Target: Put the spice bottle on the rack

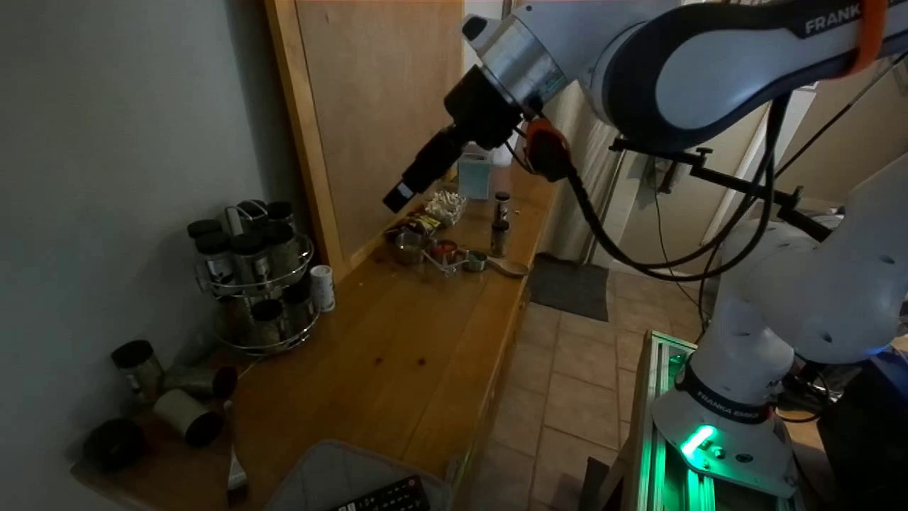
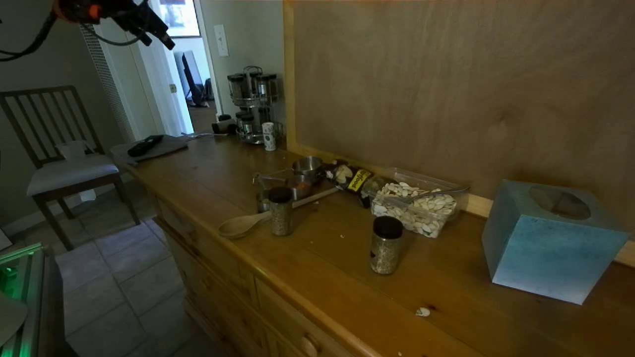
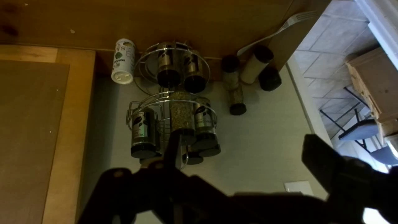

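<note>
Well, fingers (image 3: pixel 317 158) spread wide, nothing betw. them. Wrist view: wire spice rack (image 3: pixel 169 100) at approx. 10 o'clock of the gap; then loose spice jars (image 3: pixel 230 77) on the desk (image 3: pixel 199 21) at 12 to 1, pale jar (image 3: pixel 252 70) on its side, axis 1–7. Can't tell which is meant; prob. one of these, tho upright spice jars (image 1: pixel 500 238) stand at 3 to 4 in an ext. view.

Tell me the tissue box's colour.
The tissue box is muted blue, clearest in an exterior view.
</note>
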Controlling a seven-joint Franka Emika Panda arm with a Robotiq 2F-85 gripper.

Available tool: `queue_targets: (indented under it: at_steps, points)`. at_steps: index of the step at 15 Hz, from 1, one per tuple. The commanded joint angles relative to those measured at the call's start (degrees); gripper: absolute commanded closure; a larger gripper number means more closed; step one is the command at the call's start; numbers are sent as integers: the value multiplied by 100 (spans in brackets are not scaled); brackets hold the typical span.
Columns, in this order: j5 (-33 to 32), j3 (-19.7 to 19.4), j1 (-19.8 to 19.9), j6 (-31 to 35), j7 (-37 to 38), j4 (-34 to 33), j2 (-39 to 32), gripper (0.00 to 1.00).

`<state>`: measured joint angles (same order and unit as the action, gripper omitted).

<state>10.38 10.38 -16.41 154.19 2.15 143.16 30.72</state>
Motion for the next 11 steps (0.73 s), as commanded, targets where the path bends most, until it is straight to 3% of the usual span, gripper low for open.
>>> queue_targets:
  at_steps: [1,2,3,6,11]
  points:
    - [327,-556,-603,-475,-726,442,806,0]
    - [408,-730,-785,-440,-1007,564,947,0]
    - [163,-397,-424,-361,-526,214,502,0]
    - [251,-626,-655,-410,-822,430,799,0]
    - [255,-634,-672,-410,-852,495,832,0]
